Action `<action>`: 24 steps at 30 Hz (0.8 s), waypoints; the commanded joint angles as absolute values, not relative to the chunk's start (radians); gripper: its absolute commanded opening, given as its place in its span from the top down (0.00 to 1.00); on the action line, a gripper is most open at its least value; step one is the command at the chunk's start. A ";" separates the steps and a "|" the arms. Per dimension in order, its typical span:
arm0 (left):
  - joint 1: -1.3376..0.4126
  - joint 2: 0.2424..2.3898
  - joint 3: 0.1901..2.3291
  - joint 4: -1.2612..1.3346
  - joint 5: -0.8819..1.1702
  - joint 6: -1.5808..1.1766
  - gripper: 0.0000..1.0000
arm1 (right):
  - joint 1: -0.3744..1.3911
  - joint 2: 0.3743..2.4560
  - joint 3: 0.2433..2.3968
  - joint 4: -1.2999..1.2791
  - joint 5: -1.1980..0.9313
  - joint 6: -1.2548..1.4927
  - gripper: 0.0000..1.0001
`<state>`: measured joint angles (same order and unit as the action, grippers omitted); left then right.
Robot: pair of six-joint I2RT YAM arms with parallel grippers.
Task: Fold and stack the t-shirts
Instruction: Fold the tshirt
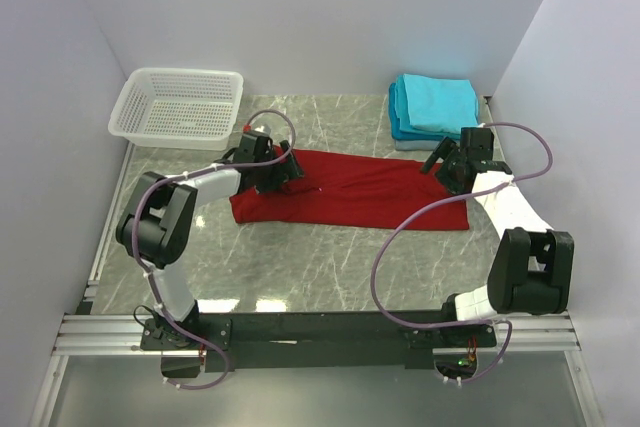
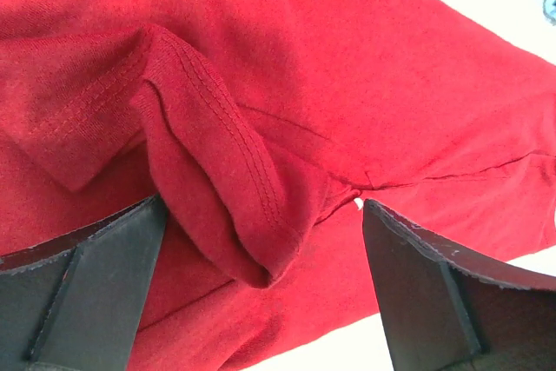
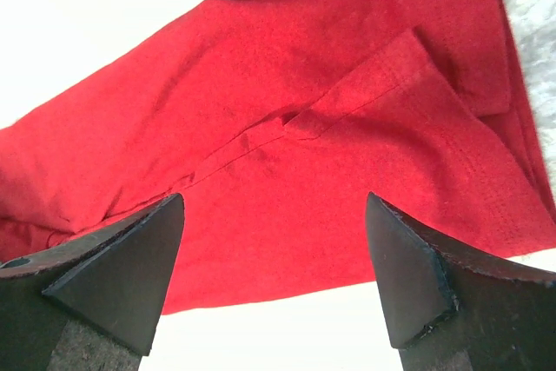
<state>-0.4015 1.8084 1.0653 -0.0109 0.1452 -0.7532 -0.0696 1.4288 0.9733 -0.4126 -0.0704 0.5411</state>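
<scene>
The deep red t-shirt (image 1: 350,192) lies folded into a long strip across the middle of the table. The turquoise t-shirts (image 1: 433,105) sit folded in a stack at the back right. My left gripper (image 1: 290,169) is open above the strip's left end; in the left wrist view (image 2: 265,241) a rumpled hemmed sleeve fold (image 2: 217,171) lies between the jaws, not pinched. My right gripper (image 1: 445,165) is open above the strip's right end; in the right wrist view (image 3: 274,258) the red cloth (image 3: 287,162) lies flat below the jaws.
A white plastic mesh basket (image 1: 178,107) stands at the back left corner. White walls close in the table on the left, back and right. The arms' bases and a black rail (image 1: 320,332) run along the near edge.
</scene>
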 commanded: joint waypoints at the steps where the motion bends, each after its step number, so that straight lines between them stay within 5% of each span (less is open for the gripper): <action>1: -0.403 1.824 1.111 0.017 0.179 -0.762 0.01 | -0.064 1.385 0.994 -0.413 -0.020 0.526 0.09; 24: -0.402 2.094 1.538 -0.064 0.167 -0.700 0.00 | -0.066 1.402 1.012 -0.434 0.037 0.517 0.08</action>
<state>-0.4026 2.0560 1.4483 -0.0364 0.1780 -0.7513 -0.0696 1.4200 0.9760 -0.4320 -0.0093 0.5297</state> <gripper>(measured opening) 0.995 0.918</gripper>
